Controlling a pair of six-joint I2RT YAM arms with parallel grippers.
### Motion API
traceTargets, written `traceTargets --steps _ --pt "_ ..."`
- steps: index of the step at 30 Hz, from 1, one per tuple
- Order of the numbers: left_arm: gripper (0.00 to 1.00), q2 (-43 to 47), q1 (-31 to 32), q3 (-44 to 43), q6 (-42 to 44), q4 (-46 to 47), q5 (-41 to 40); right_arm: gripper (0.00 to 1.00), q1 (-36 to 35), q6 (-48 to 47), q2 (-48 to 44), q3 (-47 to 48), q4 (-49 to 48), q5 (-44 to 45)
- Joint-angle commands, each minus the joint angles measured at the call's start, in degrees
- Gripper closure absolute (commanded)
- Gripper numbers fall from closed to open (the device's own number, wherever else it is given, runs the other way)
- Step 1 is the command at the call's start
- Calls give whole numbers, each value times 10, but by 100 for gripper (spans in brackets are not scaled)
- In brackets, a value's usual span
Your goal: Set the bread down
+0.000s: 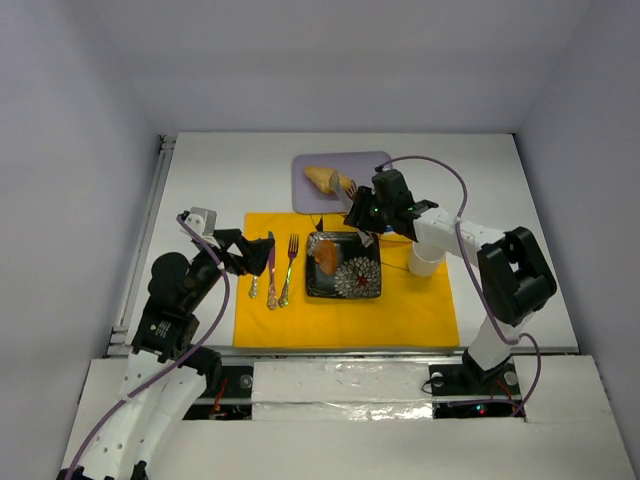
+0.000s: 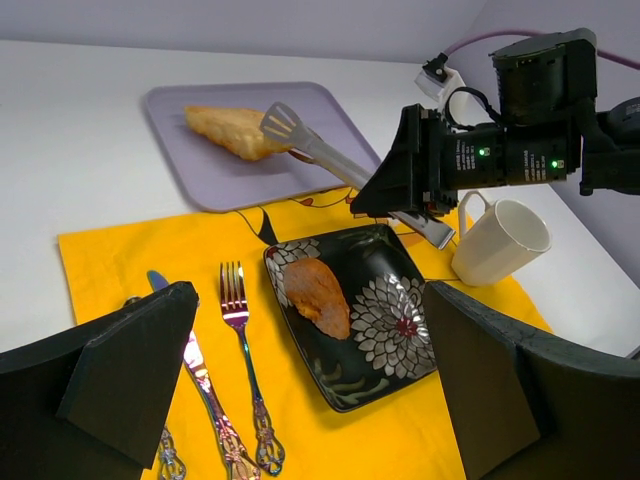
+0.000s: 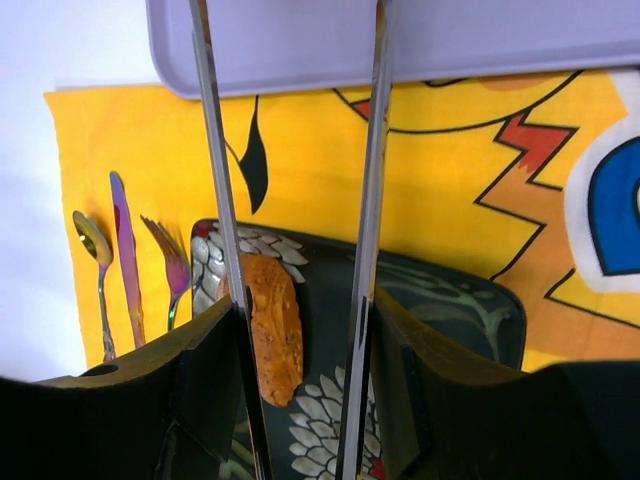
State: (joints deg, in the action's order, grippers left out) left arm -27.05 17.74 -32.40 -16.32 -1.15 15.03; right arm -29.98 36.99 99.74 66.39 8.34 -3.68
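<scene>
One golden bread piece (image 1: pixel 322 178) lies on the lilac tray (image 1: pixel 372 165), also in the left wrist view (image 2: pixel 235 130). A second, browner piece (image 1: pixel 327 257) lies on the black flowered plate (image 1: pixel 362 288), seen in both wrist views (image 2: pixel 318 295) (image 3: pixel 272 325). My right gripper (image 1: pixel 364 213) is shut on metal tongs (image 2: pixel 320 155), above the plate's far edge. The tong tips reach the right end of the tray bread. The tong arms (image 3: pixel 215 150) stand apart, their tips out of the right wrist view. My left gripper (image 1: pixel 245 250) is open and empty over the cutlery.
The plate sits on a yellow placemat (image 1: pixel 400 310). A spoon (image 1: pixel 254 280), knife (image 1: pixel 271 270) and fork (image 1: pixel 289 265) lie on the mat left of the plate. A white mug (image 1: pixel 425 260) stands right of the plate, under my right arm.
</scene>
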Motion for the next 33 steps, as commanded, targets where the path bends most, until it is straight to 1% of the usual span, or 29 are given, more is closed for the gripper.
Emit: traceTargets --steps 1,3,5,6,7,9,10,13,15,19,21,22,26,27,30,31,33 --pt "4 -2 -6 -26 8 21 8 47 7 7 4 31 -49 4" --pt "4 -4 -6 -26 7 21 11 49 7 10 4 27 -54 10" --pt "4 -5 -11 -26 7 22 14 53 7 11 5 24 -61 16" --pt "4 -5 -11 -25 7 23 15 57 7 12 4 21 -61 17" --pt "4 -8 -11 -25 7 23 16 63 7 13 2 17 -64 17" --pt "4 -9 -11 -25 7 21 18 68 7 13 -11 5 -71 14" --pt "4 -10 -11 -26 7 21 18 74 7 13 -17 1 -71 14" --pt "4 -10 -16 -26 7 22 18 81 7 8 -61 -18 -71 23" --pt "4 -11 -17 -26 7 21 20 83 7 2 -86 -25 -64 24" --pt "4 -8 -17 -25 6 22 18 84 7 -6 -160 -52 -36 12" --pt "4 -8 -17 -26 6 22 20 84 7 -13 -232 -78 4 4" --pt "4 -8 -17 -25 6 22 21 84 7 -13 -233 -88 5 3" --pt "4 -9 -17 -25 5 25 24 84 7 -23 -337 -137 114 2" --pt "4 -10 -17 -24 4 25 25 84 7 -25 -379 -153 136 5" --pt "4 -11 -17 -24 3 26 25 84 7 -24 -439 -171 225 14" --pt "4 -13 -17 -25 3 26 25 84 7 -25 -474 -177 264 16" --pt "4 -13 -17 -25 3 26 24 84 7 -23 -505 -181 295 14"
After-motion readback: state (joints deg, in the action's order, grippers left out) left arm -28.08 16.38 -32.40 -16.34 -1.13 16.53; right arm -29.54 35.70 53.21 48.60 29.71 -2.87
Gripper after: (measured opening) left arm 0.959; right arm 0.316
